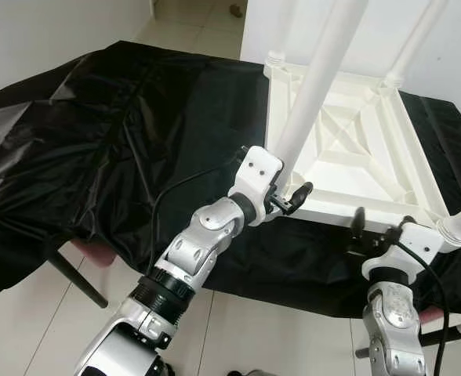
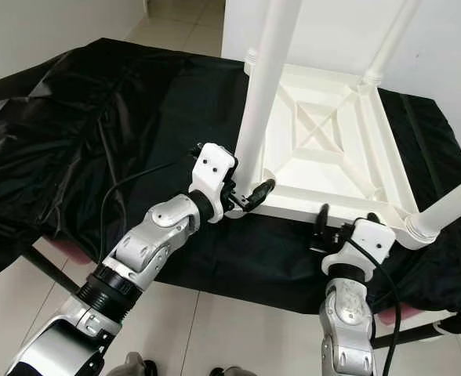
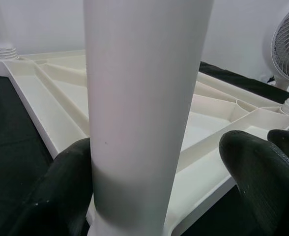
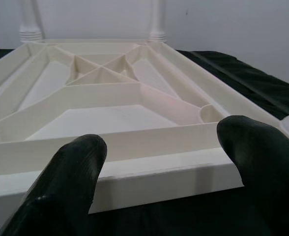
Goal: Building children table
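The table (image 1: pixel 356 149) is lying upside down on the black bench (image 1: pixel 97 141) with all four legs looking fitted, the left gripper (image 1: pixel 289 200) open around one leg (image 1: pixel 313 86), the right gripper (image 2: pixel 321 227) open near the edge.

White table (image 1: pixel 348 149) inverted, legs up

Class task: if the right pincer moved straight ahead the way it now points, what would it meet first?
Most likely the near edge of the upturned white tabletop. The right pincer is open, facing that rim, and looks apart from it, though depth is unclear.
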### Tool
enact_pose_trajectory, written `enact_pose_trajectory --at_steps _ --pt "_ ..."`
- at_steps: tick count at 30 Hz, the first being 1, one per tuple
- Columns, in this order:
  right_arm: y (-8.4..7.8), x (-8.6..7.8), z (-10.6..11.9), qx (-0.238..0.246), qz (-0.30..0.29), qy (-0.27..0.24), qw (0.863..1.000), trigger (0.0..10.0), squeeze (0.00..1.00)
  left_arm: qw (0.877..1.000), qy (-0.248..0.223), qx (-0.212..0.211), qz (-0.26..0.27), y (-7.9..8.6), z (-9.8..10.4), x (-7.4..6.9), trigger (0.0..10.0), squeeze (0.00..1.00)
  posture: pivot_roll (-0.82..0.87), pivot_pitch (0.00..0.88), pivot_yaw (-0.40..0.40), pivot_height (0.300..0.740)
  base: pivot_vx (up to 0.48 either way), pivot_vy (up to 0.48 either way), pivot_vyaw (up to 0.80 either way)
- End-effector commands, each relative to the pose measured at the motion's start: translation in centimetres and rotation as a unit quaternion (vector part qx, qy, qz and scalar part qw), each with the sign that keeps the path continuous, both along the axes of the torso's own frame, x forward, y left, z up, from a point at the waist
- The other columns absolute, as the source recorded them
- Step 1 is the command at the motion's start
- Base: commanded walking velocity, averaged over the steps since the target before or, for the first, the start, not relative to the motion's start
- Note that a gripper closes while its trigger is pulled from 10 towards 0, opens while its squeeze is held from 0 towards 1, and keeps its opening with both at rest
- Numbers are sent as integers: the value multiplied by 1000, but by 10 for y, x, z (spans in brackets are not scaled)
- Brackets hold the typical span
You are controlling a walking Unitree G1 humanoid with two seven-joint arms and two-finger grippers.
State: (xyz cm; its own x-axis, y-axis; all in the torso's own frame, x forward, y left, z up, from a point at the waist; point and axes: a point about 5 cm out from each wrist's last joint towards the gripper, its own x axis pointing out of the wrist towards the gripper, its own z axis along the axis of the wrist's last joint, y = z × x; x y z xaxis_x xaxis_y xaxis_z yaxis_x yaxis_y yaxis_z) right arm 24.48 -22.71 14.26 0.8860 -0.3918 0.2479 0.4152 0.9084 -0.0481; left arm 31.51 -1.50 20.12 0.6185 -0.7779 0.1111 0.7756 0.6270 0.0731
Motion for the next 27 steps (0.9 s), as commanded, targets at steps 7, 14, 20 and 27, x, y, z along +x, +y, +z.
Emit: enact_pose_trajectory --at_steps 7,14,20,27 --pt "-21 -16 -14 13 -114 38 993 10000 0 995 -10 9 -101 -29 2 -15 10000 0 -21 133 -35 740 0 0 0" --pt "-21 -33 -26 17 -186 64 980 10000 0 991 -8 17 -131 -35 -2 -19 10000 0 -32 135 -11 740 0 0 0" --pt "-32 -38 -36 48 -235 82 967 10000 0 989 -8 23 -147 -44 -5 -23 10000 0 -35 136 -3 740 0 0 0" --pt "-47 -32 -32 57 -256 78 962 10000 0 986 -12 20 -167 -51 -3 -27 10000 0 -35 135 3 740 0 0 0"
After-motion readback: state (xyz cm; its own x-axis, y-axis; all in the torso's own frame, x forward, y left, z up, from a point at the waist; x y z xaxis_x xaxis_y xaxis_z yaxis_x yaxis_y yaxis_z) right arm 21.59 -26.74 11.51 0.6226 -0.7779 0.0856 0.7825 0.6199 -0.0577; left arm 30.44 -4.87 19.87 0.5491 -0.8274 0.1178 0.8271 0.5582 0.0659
